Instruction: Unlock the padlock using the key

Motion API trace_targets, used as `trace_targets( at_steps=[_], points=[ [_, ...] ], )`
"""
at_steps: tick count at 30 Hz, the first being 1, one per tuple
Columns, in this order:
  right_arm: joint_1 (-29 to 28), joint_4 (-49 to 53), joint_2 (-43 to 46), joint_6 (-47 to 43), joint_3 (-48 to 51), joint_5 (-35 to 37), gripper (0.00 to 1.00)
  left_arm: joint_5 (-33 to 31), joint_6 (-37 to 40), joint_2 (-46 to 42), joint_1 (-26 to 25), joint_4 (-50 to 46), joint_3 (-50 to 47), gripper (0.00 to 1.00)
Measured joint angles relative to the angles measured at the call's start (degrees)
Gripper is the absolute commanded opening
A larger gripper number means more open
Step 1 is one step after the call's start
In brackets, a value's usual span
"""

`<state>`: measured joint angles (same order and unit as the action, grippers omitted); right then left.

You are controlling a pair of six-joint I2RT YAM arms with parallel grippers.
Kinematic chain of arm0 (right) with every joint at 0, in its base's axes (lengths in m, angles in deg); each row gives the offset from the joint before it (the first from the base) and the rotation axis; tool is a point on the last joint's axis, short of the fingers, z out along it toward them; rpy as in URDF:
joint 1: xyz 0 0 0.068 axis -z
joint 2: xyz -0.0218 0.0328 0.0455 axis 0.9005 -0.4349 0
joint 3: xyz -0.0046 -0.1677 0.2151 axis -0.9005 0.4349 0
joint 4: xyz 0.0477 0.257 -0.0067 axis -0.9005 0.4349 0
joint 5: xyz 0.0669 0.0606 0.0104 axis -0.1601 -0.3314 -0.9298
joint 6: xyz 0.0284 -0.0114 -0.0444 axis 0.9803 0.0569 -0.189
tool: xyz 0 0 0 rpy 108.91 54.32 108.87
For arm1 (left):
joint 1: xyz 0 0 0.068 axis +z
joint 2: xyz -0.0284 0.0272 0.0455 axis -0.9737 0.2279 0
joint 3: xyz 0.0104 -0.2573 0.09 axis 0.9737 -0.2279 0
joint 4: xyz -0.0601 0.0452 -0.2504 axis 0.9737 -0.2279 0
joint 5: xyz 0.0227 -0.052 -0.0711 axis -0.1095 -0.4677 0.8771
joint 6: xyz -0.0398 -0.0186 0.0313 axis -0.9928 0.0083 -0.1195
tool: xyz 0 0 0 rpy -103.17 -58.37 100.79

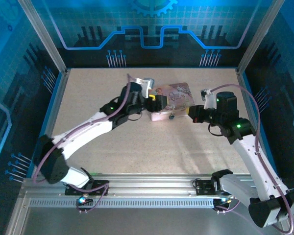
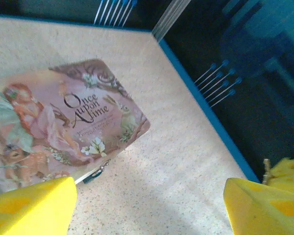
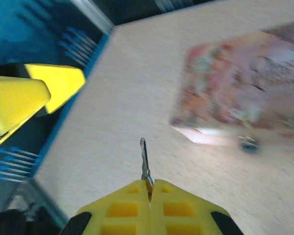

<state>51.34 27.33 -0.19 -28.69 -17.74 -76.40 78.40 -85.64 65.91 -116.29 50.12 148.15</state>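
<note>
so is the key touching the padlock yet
Apart. The right wrist view shows the key pinched in the right gripper, with bare table between its tip and the padlock at the tin's front edge.

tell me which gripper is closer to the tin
Left. The left gripper is open high above the tin's left part; the right gripper, shut on the key, is high up at the tin's right front corner.
</note>
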Motion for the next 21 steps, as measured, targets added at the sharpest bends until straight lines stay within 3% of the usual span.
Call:
trace_targets(
  at_steps=[7,21],
  points=[
    [6.7,8.8,0.2,-1.8,1.0,9.4,0.00,1.7,1.0,16.5,-3.1,-3.2,12.2,0.78],
    [14.0,13.3,3.9,-2.3,3.8,13.7,0.00,3.0,7.4,43.1,-5.4,-16.4,44.3,0.78]
  ],
)
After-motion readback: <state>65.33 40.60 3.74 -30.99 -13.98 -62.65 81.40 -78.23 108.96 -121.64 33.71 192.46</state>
